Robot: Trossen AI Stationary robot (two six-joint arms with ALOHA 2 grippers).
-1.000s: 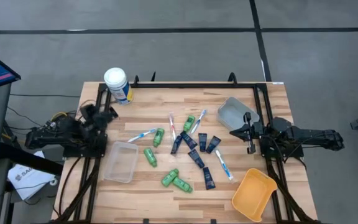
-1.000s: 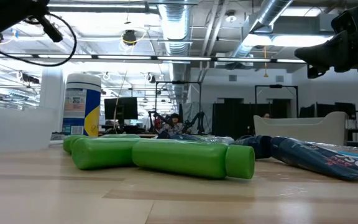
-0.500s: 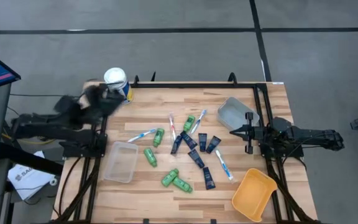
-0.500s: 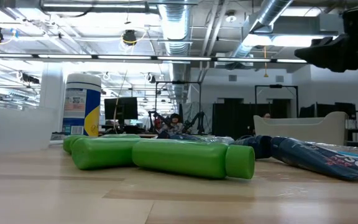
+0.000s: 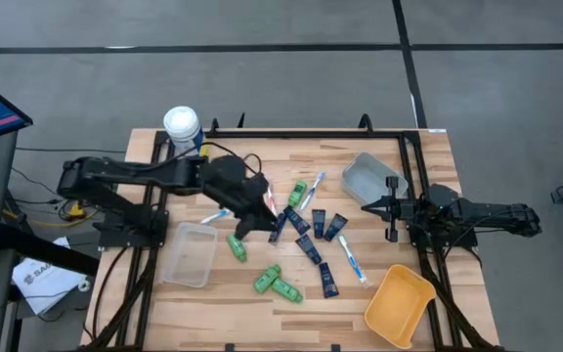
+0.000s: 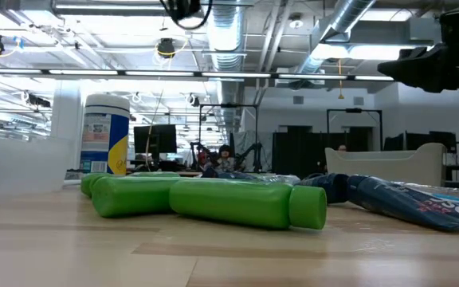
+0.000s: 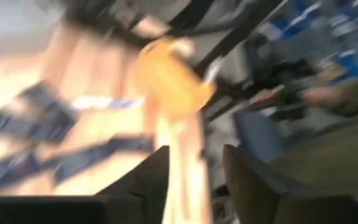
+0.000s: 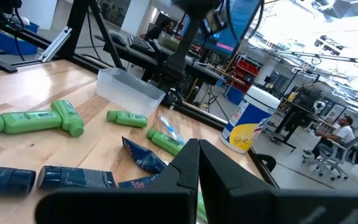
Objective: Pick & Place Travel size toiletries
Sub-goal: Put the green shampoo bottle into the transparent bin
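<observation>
Toiletries (image 5: 296, 240) crowd mid-table; bare wood (image 5: 223, 298) lies along the front edge.

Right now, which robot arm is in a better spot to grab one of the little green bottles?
Probably the left. Its hand is out over the pile, close to a green bottle. The right hand waits at the table's right edge, farther away.
</observation>
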